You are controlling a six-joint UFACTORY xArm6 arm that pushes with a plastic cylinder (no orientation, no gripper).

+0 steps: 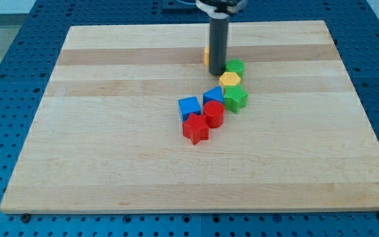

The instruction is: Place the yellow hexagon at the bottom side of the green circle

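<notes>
The yellow hexagon (229,79) lies on the wooden board (110,131), just below the green circle (235,66) and touching it. A green star (235,99) sits right under the hexagon. My tip (217,73) rests on the board just left of the hexagon and the green circle, close to both. The dark rod rises from it toward the view's top and partly hides another yellow block (206,56) behind it, whose shape I cannot make out.
A blue block (212,96) touches the green star's left side. Another blue block (189,106), a red cylinder (214,114) and a red star (195,129) cluster below and to the left.
</notes>
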